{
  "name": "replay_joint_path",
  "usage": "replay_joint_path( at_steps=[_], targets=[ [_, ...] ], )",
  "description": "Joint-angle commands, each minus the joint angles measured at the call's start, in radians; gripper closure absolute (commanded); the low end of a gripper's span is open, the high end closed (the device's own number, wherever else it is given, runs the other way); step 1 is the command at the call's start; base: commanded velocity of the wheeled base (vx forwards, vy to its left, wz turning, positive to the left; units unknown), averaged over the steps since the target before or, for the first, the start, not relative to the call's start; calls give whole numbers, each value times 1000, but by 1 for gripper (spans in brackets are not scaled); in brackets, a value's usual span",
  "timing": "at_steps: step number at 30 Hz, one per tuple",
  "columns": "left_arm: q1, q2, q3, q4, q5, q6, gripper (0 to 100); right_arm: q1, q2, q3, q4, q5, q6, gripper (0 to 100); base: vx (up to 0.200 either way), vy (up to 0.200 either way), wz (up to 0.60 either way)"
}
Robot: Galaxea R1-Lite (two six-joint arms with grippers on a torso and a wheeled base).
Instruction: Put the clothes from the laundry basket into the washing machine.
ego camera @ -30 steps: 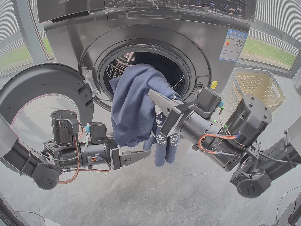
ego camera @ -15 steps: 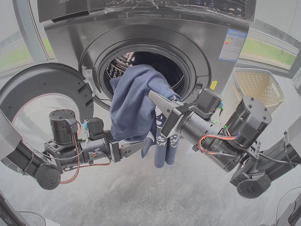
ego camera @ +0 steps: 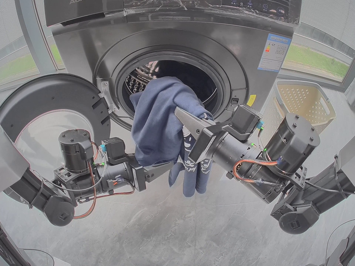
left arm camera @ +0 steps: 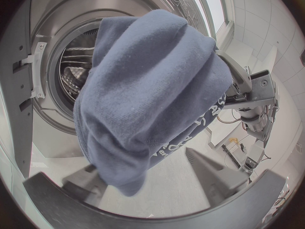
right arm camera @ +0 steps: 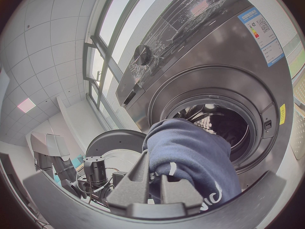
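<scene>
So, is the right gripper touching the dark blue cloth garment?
Touching. The right wrist view shows the right gripper clamped on the dark blue cloth garment.

1. We see the washing machine [ego camera: 236,52] with its door [ego camera: 48,96] swung open to our left.
2. Our right gripper [ego camera: 180,112] clamps a navy garment [ego camera: 155,130] hanging before the drum opening.
3. Our left gripper [ego camera: 169,165] sits at the navy garment's lower hem.
4. The pale laundry basket [ego camera: 307,100] stands just right of the machine.
</scene>
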Motion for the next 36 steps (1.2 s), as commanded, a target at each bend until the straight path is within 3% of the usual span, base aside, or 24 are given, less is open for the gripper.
replay_joint_path(
  at_steps=[1,17,18,22,30,36],
  targets=[
    [-12,-28,21,-8,11,0,100,-1,2,2,0,0,0,100,0,0,0],
    [-111,-187,217,-109,53,1,100,-2,26,48,-8,8,2,100,0,0,0],
    [-114,-195,224,-117,53,1,100,-4,31,46,-17,8,2,0,0,0,0],
    [-108,-233,214,-141,53,-5,100,-7,68,71,-59,12,-8,0,0,0,0],
    [-70,-232,129,-147,60,-32,100,-1,82,175,-109,25,-90,0,0,0,0],
    [-22,-203,63,-153,119,-63,100,-1,65,265,-115,26,-103,0,0,0,0]
  ],
)
